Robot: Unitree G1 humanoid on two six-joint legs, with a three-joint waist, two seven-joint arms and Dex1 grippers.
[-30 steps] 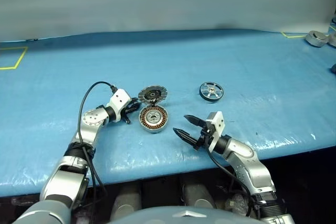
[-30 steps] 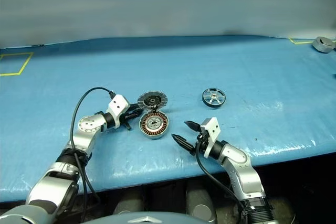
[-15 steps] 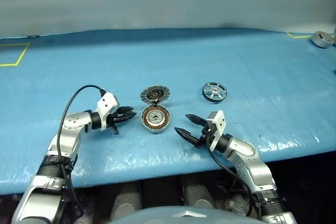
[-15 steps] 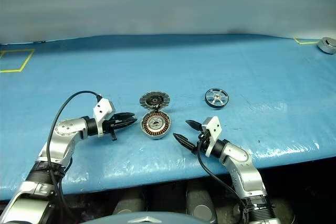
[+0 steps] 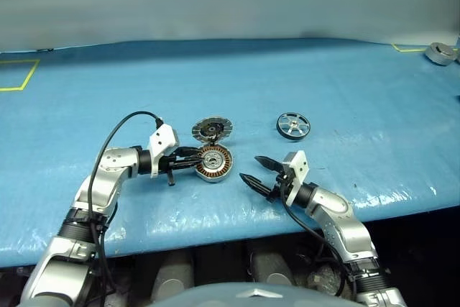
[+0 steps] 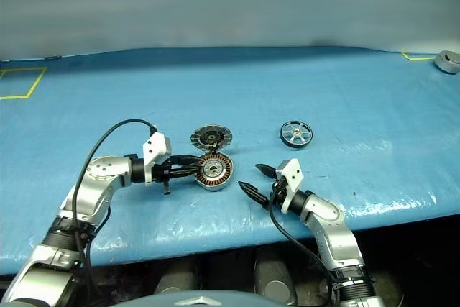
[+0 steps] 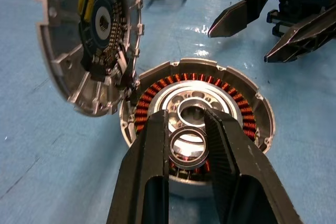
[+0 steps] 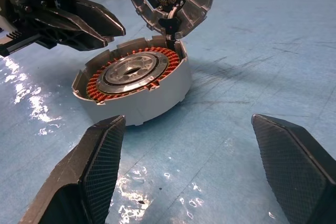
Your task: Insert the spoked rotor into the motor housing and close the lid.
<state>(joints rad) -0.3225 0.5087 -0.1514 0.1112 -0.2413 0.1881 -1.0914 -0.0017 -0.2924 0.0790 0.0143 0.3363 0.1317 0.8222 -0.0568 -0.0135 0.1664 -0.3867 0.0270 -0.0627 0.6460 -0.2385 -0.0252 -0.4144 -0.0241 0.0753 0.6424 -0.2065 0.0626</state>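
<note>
Near the middle of the head views, the round silver-rimmed motor housing (image 5: pixel 213 162) with its ring of copper windings lies flat on the blue table cover (image 5: pixel 345 91). Its hinged lid (image 5: pixel 212 130), a grey segmented disc, stands open just behind it. The left gripper (image 7: pixel 188 148) pinches a small dark metal ring (image 7: pixel 188 148) between its black fingers above the housing. The small spoked silver rotor (image 5: pixel 292 125) lies apart, right of centre. The right gripper (image 5: pixel 256 172), fingers spread wide and empty, hovers lower right of the housing.

A blue plastic-covered table (image 5: pixel 323 84) spans the scene. Yellow tape outline (image 5: pixel 18 75) lies at ten o'clock; a silver round part (image 5: pixel 439 52) sits at two o'clock.
</note>
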